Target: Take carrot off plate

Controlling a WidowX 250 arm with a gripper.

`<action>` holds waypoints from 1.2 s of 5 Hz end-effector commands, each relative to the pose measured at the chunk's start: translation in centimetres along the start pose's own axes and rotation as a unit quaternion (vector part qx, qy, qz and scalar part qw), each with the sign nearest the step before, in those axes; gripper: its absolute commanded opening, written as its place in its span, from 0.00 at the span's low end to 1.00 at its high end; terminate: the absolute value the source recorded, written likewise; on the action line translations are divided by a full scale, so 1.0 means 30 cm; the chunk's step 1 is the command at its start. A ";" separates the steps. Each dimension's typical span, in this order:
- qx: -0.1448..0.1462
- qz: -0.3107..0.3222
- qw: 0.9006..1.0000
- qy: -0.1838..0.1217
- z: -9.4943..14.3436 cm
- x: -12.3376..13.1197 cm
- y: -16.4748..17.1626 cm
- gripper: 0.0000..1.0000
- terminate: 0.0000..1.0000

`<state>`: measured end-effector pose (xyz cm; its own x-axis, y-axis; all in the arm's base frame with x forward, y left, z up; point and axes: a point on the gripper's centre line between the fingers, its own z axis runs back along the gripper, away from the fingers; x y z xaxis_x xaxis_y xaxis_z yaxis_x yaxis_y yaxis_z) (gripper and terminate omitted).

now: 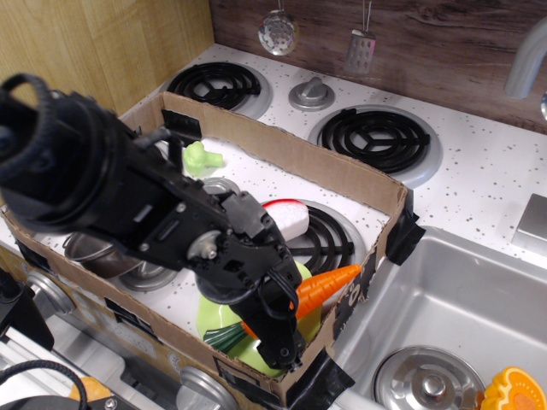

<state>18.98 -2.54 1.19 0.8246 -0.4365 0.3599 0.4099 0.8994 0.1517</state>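
From the one camera, looking down over the toy stove, the black arm fills the left and middle of the picture and reaches down into the cardboard box (342, 179) that sits on the speckled tabletop (479, 171). The carrot (320, 286) lies across the lime-green plate (220, 309) in the near right corner of the box, its orange tip pointing toward the sink (461, 299) and its dark green stem end (224, 336) fanned out near the front wall. The gripper (275, 331) is down over the thick part of the carrot, close to the stem. I would say the fingers are closed on the carrot, since orange shows on both sides of them, but the arm's own bulk hides the contact and I cannot tell for sure.

If the hold is good, the thing to do well here, as I judge it, is to lift straight up first. The plate is glossy and light-looking, and a sideways drag could slide it or tip it against the box wall, which stands just beside the carrot's tip. The carrot is slick and tapered too, so a hold near one end could let it swing or slip; a slow rise would show that early.

Once clear of the scalloped rim, there is bare speckled floor inside the box to the left, between the plate and the steel pot (98, 254). The white and red toy (289, 218) and the small green toy (198, 158) farther back are well apart from the carrot.
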 end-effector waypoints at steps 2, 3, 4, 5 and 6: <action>-0.032 0.009 0.999 0.016 0.063 0.047 0.037 0.00 0.00; -0.059 0.011 0.997 0.043 0.137 0.079 0.100 0.00 0.00; -0.050 -0.013 0.995 0.082 0.216 0.100 0.201 0.00 0.00; -0.035 -0.043 0.992 0.115 0.270 0.114 0.317 0.00 0.00; -0.018 -0.054 0.989 0.140 0.283 0.122 0.443 0.00 0.00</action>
<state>23.69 7.95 11.34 0.8540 -0.5187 0.0413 0.5125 0.8522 0.1052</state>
